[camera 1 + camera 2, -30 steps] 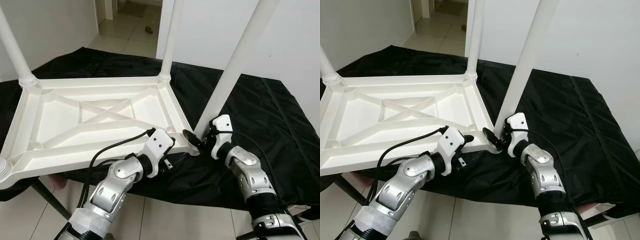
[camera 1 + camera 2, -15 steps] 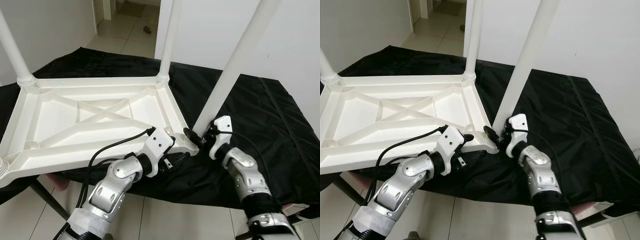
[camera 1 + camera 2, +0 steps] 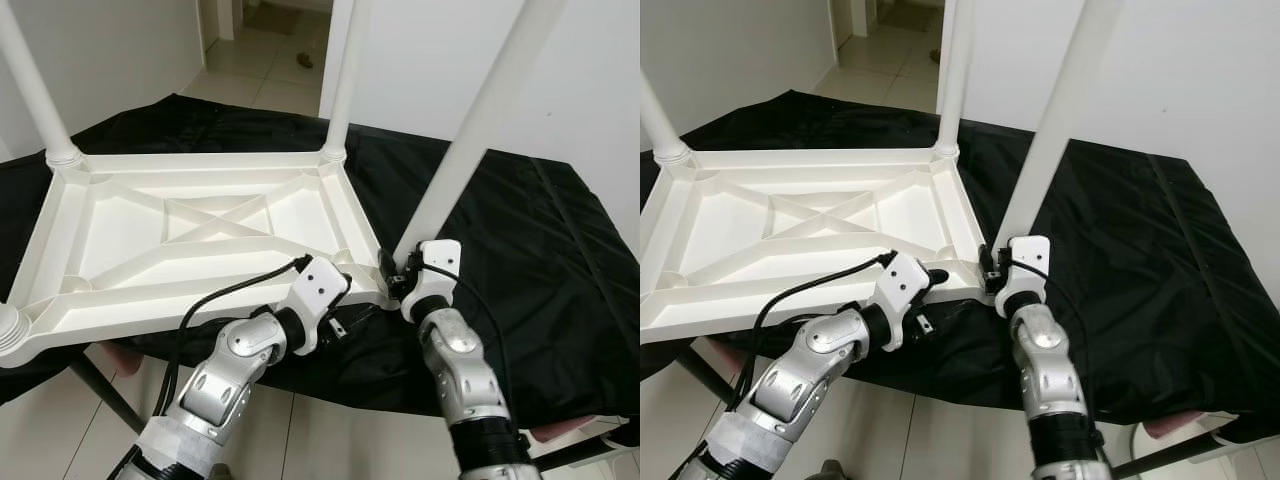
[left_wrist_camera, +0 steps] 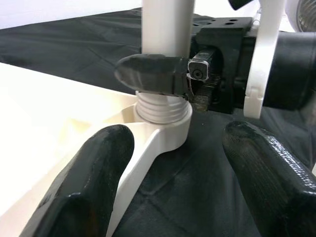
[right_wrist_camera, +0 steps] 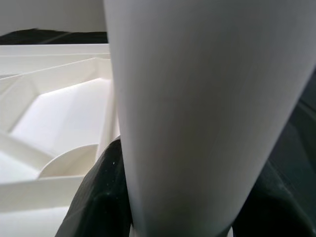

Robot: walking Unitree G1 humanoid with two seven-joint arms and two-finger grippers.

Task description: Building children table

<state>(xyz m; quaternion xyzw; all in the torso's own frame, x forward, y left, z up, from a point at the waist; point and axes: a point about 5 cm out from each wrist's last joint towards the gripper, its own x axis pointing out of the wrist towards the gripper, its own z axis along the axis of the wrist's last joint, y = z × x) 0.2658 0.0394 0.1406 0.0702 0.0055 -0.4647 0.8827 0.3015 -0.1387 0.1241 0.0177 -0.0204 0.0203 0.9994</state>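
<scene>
A white plastic children's table top (image 3: 190,215) lies upside down on a black cloth. Two white legs stand in its far corners, one at far left (image 3: 30,90) and one at mid back (image 3: 343,80). A third leg (image 3: 470,140) rises tilted from the near right corner socket (image 4: 163,111). My right gripper (image 3: 398,280) is shut on this leg just above its threads, with a black finger (image 4: 153,74) across it. My left gripper (image 4: 177,148) is open, and its fingers (image 4: 89,182) straddle that same corner. The near left corner socket (image 3: 8,330) holds a leg.
The black cloth (image 3: 520,240) covers a low bench whose front edge runs just below my wrists. A dark frame leg (image 3: 95,390) stands under it on the tiled floor (image 3: 330,440). A white wall (image 3: 430,60) and a doorway (image 3: 270,40) lie behind.
My right wrist has turned around the base of the near right leg, and its forearm has swung left under the corner. The left gripper has stayed at the corner.
</scene>
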